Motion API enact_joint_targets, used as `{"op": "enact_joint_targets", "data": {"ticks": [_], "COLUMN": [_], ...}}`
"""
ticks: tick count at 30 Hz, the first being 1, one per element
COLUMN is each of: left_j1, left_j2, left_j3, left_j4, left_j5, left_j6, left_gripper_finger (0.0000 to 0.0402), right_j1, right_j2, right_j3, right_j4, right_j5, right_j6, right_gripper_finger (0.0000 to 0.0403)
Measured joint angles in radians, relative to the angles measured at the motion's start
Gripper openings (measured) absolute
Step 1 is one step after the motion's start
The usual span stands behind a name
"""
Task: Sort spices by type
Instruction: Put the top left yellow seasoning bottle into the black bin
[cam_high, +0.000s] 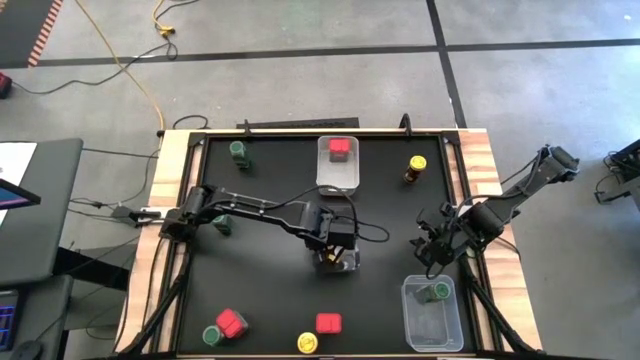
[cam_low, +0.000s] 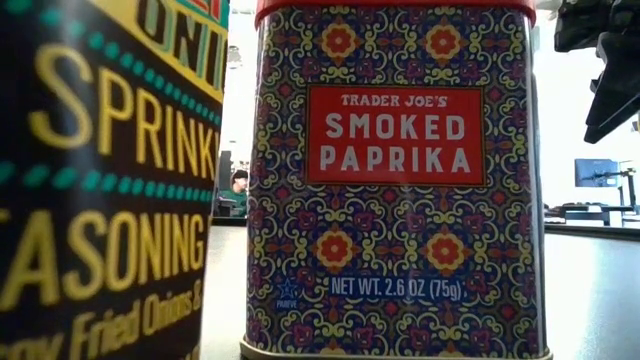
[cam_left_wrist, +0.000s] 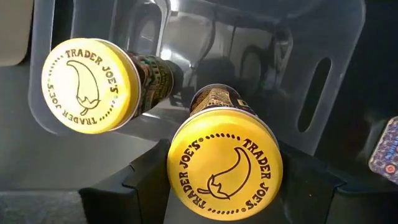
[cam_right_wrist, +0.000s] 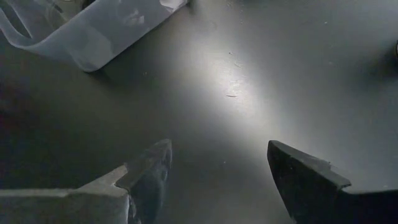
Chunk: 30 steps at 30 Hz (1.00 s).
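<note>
Gripping a yellow-lidded jar (cam_left_wrist: 224, 162), the left end effector (cam_high: 336, 252) hovers over the clear bin (cam_left_wrist: 323, 74) already holding another yellow-lidded one (cam_left_wrist: 86, 85), so like goes with like, while the right end effector (cam_right_wrist: 217, 180) waits open near the green-lid bin (cam_high: 432, 318).

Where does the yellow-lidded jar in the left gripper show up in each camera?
High view: hidden under the left gripper, mid-table, over a clear bin.
Low view: not in it.
Left wrist view: yellow-lidded jar nearest the camera, between the fingers.
Right wrist view: not in it.
Shared landmark: that clear bin, behind the jar in the left wrist view.
</note>
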<state>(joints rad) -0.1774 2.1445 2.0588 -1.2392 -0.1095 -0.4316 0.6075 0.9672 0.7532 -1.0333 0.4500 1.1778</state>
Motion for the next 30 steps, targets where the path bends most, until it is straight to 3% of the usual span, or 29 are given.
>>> {"op": "enact_joint_targets", "data": {"ticks": [30], "left_j1": [0.014], "left_j2": [0.002], "left_j3": [-0.064], "left_j4": [0.082], "left_j5": [0.01], "left_j6": [0.015], "left_gripper_finger": [0.0236], "right_j1": [0.0], "right_j2": [0.0], "right_j3": [0.0], "right_j4": [0.021], "right_j5": [0.0], "right_j6": [0.001], "right_gripper_finger": [0.0291]}}
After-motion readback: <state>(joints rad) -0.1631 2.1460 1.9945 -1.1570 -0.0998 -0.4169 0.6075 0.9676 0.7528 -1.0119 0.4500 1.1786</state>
